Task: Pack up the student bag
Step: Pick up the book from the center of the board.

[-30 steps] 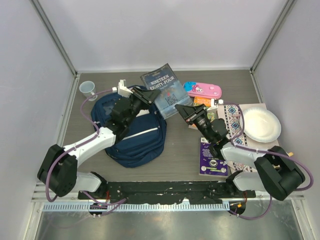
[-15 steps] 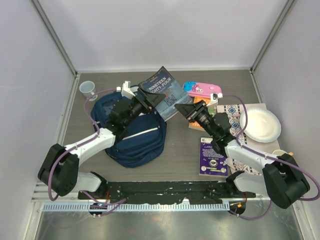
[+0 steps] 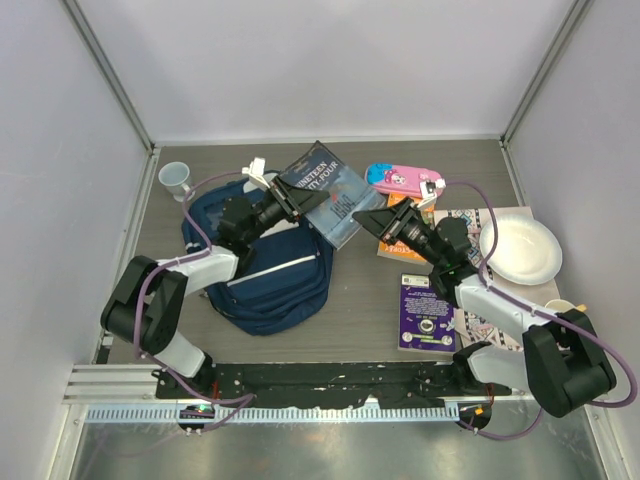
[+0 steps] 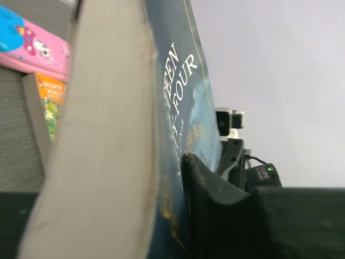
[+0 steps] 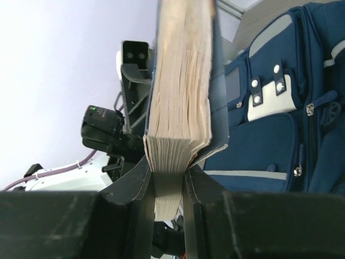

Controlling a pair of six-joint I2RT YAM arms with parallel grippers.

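The student bag point(image 3: 268, 272), a navy backpack with white trim, lies left of centre; its front pockets and white patch show in the right wrist view point(image 5: 280, 118). A dark blue paperback, "Nineteen Eighty-Four" point(image 3: 325, 188), is held off the table over the bag's far right edge. My left gripper point(image 3: 290, 203) is shut on the book's left edge; one finger point(image 4: 210, 199) presses on the cover point(image 4: 178, 97). My right gripper point(image 3: 384, 224) is shut on its right corner, the fingers point(image 5: 137, 181) clamping the page block point(image 5: 180, 97).
A pink pencil case point(image 3: 405, 180), an orange book point(image 3: 403, 238), a purple book point(image 3: 428, 315) and a white paper plate point(image 3: 520, 250) on a patterned book lie to the right. A paper cup point(image 3: 175, 178) stands at the back left.
The book has turned, held by both grippers. The left arm's elbow has moved in towards the middle; the right gripper has followed the book's corner.
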